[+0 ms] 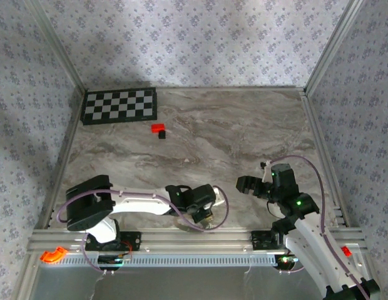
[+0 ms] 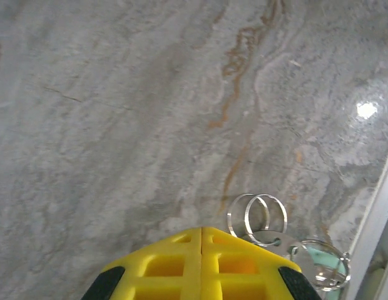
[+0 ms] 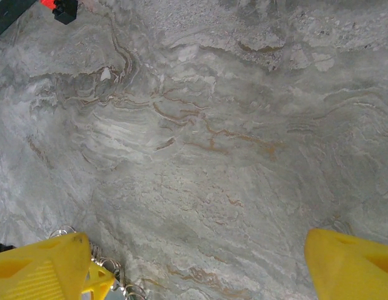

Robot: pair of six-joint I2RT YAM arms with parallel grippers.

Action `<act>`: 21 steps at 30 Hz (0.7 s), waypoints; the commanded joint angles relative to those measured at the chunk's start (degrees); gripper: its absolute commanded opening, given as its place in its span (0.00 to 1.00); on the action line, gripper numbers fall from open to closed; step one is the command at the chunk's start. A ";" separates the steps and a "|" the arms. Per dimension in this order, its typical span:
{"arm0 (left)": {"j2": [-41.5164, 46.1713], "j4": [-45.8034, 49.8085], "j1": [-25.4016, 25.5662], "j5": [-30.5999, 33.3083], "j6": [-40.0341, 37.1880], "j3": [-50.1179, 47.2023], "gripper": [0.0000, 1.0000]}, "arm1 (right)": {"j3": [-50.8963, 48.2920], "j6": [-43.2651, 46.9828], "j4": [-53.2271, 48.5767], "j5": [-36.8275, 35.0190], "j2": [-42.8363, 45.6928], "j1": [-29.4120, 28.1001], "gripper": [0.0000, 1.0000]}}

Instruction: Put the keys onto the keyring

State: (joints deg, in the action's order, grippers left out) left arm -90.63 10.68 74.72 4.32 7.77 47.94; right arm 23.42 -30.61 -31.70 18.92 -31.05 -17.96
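Observation:
My left gripper (image 2: pixel 201 230) (image 1: pixel 205 216) is low over the marble table near its front edge, and its yellow fingers are pressed together. Just to its right lies the keyring (image 2: pixel 256 214), two thin silvery rings overlapping. They link to a flat silvery piece with holes, apparently one of the keys (image 2: pixel 276 240), which runs under my right-hand finger. Whether it is pinched is hidden. Another ring with a teal tag (image 2: pixel 325 265) lies beside it. My right gripper (image 3: pixel 197 253) (image 1: pixel 252 185) stands open over bare marble, with small wire loops (image 3: pixel 112 275) by its left finger.
A small red-and-black block (image 1: pixel 158 129) (image 3: pixel 59 7) lies toward the back, in front of a checkerboard (image 1: pixel 119 105). An aluminium rail (image 2: pixel 378 212) borders the table close to the ring bunch. Patterned walls enclose the table on three sides.

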 commanded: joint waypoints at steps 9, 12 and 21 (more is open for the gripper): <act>14.00 5.95 2.84 -8.78 -9.49 -4.74 0.32 | -3.92 -1.85 2.11 1.34 0.90 0.29 0.94; 14.59 6.81 5.81 -9.32 -8.02 -5.38 0.43 | -4.60 -2.52 3.24 1.30 0.89 0.27 0.96; 5.48 4.46 7.99 -5.75 -11.24 -2.89 0.44 | -5.26 -3.39 4.01 1.99 0.97 0.11 0.98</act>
State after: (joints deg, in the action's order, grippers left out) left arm -83.29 15.05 82.52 -2.59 -1.06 43.07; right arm 18.72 -32.86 -28.47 19.59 -30.72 -17.98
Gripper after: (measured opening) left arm 0.443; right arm 0.980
